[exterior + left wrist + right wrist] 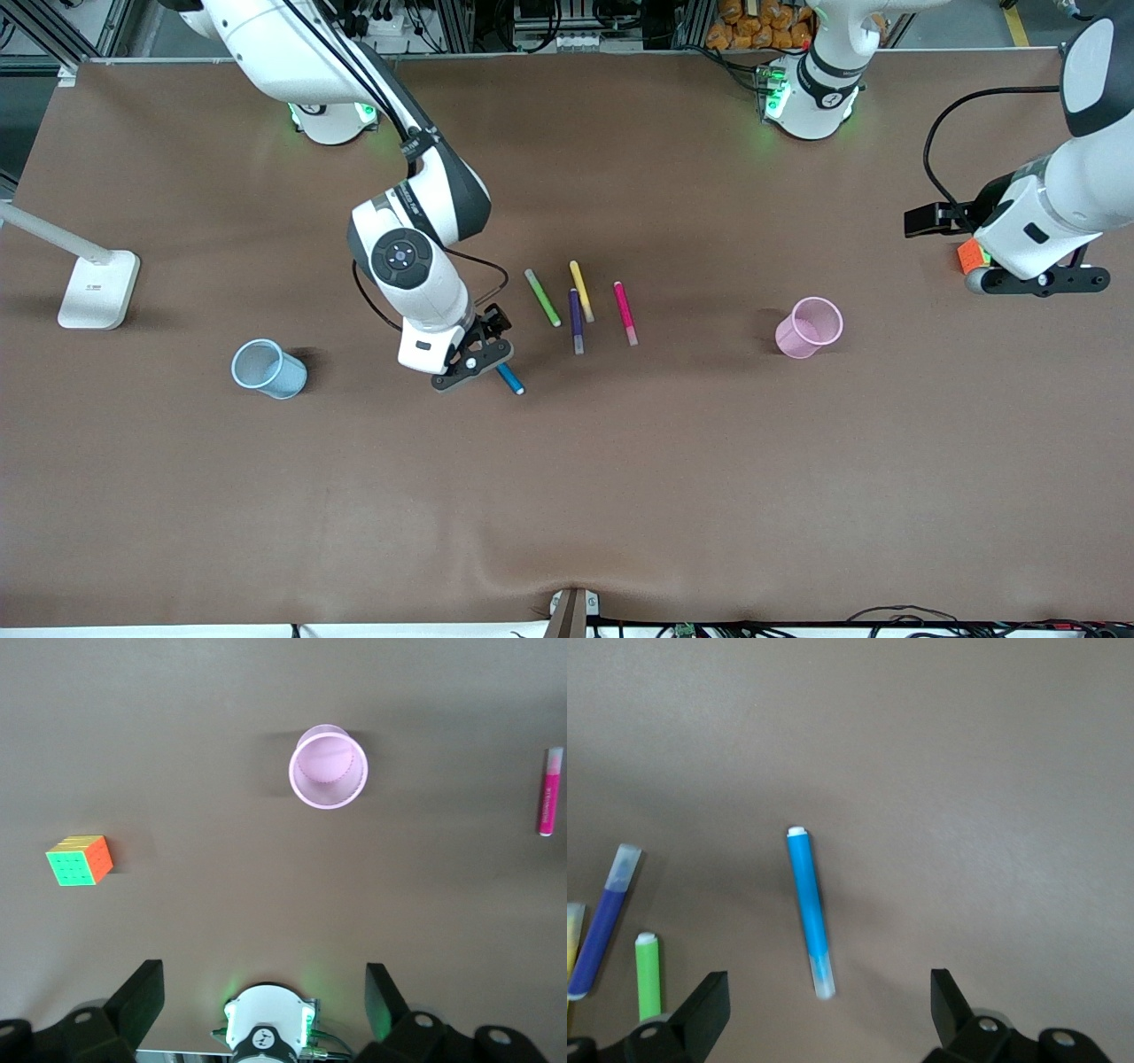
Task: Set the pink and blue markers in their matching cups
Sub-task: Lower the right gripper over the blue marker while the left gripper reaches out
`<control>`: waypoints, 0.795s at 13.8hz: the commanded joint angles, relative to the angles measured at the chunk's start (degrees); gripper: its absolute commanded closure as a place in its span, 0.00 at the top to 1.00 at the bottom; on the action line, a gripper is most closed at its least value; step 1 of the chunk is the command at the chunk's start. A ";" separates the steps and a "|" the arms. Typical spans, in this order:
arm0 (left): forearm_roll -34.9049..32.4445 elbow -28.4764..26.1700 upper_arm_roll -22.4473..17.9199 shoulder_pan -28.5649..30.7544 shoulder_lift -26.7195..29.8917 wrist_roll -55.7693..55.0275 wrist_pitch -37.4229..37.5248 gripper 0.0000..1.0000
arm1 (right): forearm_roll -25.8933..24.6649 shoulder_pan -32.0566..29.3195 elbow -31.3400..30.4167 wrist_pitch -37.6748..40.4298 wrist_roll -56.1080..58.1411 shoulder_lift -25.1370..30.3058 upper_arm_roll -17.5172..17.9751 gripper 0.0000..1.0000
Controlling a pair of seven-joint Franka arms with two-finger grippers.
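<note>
Two hands released: the right hand (483,361) hovers over the blue marker (809,908) — next, descend and clench — while the left hand (1035,281) waits above the Rubik's cube (80,859).

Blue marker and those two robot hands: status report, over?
Right gripper over blue marker, jaws open, nothing held. Left gripper waits open above the table near pink cup. Pink marker untouched among other pens. Nothing blocking.

A robotics lab, by the look of it: two white Franka arms (416,266) bolted to a wide brown-covered table (567,496), aluminium framing and cable bundles (549,27) along the top of the frame, green status lights at both bases.
</note>
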State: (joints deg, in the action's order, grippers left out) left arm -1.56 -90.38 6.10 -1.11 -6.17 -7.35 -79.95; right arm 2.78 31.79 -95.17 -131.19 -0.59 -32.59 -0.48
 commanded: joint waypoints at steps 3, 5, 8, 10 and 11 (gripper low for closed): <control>1.04 1.43 0.23 -2.31 -2.44 -4.41 1.03 1.00 | -0.49 1.08 1.04 -4.86 -0.82 -4.93 -0.40 1.00; 1.04 1.69 0.23 -3.89 -3.14 -6.26 1.03 1.00 | -0.23 1.35 1.12 -5.39 -0.82 -6.17 -0.40 1.00; 1.30 1.61 0.23 -5.13 -3.76 -7.67 0.94 1.00 | -0.23 1.43 1.12 -6.10 -0.82 -7.57 -0.40 1.00; 1.30 1.52 0.32 -5.92 -4.98 -7.68 1.03 1.00 | -0.14 1.26 1.12 -7.23 -0.91 -8.54 -0.40 1.00; 1.39 1.52 0.41 -6.18 -5.77 -7.68 1.03 1.00 | -0.14 1.35 1.12 -8.20 -0.99 -9.15 -0.40 1.00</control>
State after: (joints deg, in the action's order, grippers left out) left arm -1.00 -90.27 6.46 -6.68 -10.03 -14.27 -79.95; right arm 2.78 32.65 -95.10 -137.99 -0.59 -40.16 -0.53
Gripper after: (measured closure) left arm 0.000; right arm 0.000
